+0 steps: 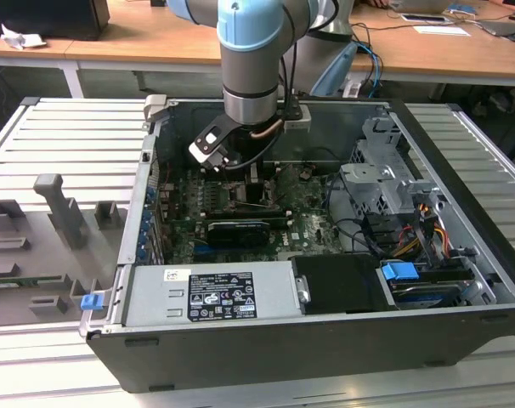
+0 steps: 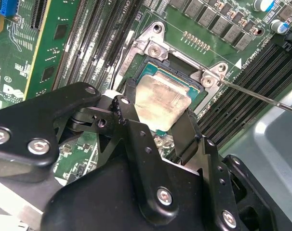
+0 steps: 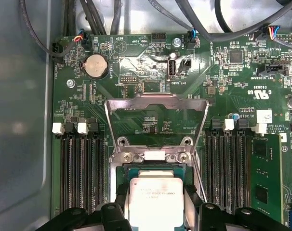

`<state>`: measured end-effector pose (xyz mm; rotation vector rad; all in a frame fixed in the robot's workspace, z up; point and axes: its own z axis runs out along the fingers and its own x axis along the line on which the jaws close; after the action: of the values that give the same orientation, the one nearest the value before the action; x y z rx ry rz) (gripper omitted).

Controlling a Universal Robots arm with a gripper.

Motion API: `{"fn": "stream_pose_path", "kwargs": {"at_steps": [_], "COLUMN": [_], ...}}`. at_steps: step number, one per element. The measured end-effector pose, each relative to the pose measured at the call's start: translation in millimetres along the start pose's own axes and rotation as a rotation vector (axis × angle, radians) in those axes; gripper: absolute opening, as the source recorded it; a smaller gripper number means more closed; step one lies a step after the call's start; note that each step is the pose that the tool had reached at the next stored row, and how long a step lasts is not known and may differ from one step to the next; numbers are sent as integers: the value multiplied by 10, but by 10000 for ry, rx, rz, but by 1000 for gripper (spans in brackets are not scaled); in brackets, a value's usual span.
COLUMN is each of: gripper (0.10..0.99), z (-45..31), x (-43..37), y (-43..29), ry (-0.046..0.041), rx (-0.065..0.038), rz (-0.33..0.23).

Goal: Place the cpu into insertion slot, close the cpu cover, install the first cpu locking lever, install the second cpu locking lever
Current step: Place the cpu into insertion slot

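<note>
My hand (image 2: 158,118) pinches the cpu (image 2: 160,98) by two edges, just over the insertion slot (image 2: 152,72). The cpu cover (image 3: 155,99) stands open. I think this is step one: the cpu must go down flat and square.

I see the slatted metal counter (image 1: 45,127) carrying the open computer case (image 1: 325,340), laid on its side mid-frame in the exterior view; grey moulded fixtures (image 1: 62,212) sit at its nine o'clock.
</note>
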<state>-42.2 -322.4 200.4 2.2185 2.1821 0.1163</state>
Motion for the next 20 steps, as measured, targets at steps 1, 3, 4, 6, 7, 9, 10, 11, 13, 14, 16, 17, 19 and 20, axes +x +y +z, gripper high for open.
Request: {"fn": "stream_pose_path", "kwargs": {"at_steps": [1,3,4,6,7,9,10,11,13,14,16,17,19,20], "gripper": [537,537,537,553,616,616,616,616,616,616,616,616,616,471], "z": [1,2,2,3,3,4,4,4,-1,-10,-54,-72,-119,-139], "x": [0,0,0,0,0,3,6,8,8,9,10,11,12,11], "y": [0,0,0,0,0,0,0,0,0,1,4,5,8,10], "ry": [2,2,2,2,2,6,10,13,11,11,9,8,8,3], "rx": [-2,-1,-2,-2,-2,-3,-2,-2,0,-1,-1,1,28,44], "rz": [1,0,1,1,0,1,2,1,0,0,2,2,2,2]}}
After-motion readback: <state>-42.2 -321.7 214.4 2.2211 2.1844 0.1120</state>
